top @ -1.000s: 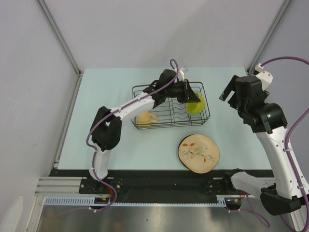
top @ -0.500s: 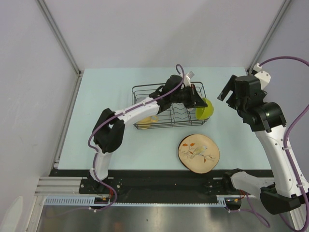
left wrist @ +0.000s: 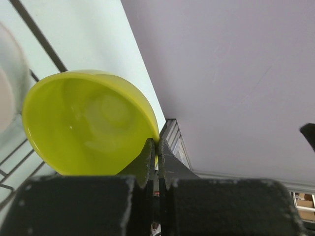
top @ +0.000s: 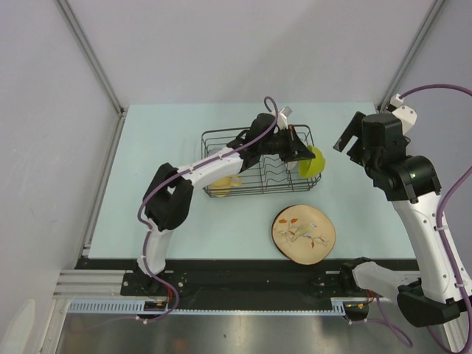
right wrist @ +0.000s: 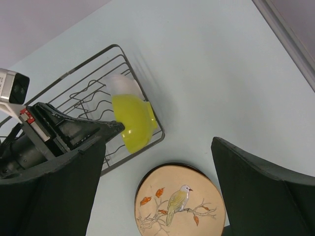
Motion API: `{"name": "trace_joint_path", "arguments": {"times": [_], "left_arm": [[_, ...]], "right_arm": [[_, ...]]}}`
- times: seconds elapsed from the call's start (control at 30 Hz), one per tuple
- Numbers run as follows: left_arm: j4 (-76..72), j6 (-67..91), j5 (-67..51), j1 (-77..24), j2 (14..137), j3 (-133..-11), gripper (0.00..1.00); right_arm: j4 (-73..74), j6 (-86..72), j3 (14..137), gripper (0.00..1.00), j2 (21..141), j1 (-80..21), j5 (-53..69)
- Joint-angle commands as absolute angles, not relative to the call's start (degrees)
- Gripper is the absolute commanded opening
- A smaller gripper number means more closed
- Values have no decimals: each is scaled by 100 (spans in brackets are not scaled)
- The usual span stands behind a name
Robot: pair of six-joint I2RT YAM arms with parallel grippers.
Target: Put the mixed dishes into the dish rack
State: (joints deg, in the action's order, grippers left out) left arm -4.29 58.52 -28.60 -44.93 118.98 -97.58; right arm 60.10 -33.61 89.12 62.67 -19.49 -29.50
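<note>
My left gripper (top: 304, 156) is shut on the rim of the lime-green bowl (top: 315, 161), which hangs tilted on its side over the right end of the black wire dish rack (top: 214, 134). In the left wrist view the jaws (left wrist: 158, 142) pinch the bowl's (left wrist: 83, 123) edge. A yellow-orange mug (top: 223, 181) lies in the rack's front left corner. A whitish dish (right wrist: 118, 84) stands in the rack behind the bowl (right wrist: 133, 120). The tan plate (top: 304, 234) with a bird and leaves lies flat in front of the rack. My right gripper (top: 352, 137) hovers open and empty to the right.
The rack stands at the middle of the pale blue table (top: 162, 147). Grey enclosure walls with metal posts (top: 92, 55) close in the back and both sides. A black rail (top: 243, 269) with the arm bases runs along the near edge.
My left gripper has shifted the green bowl slightly rightward at the rack's right end. The right arm has barely moved.
</note>
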Motion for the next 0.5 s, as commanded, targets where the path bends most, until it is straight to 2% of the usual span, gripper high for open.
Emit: {"name": "trace_joint_path", "arguments": {"times": [0.0, 0.47], "left_arm": [[-800, 5933, -2769, -4386, 11979, -9791, 0], [-721, 5730, -2637, -4184, 12296, -9940, 0]], "right_arm": [[6003, -3331, 9176, 94, 6275, -1925, -3023], [5994, -3313, 8965, 94, 6240, -1925, -3050]]}}
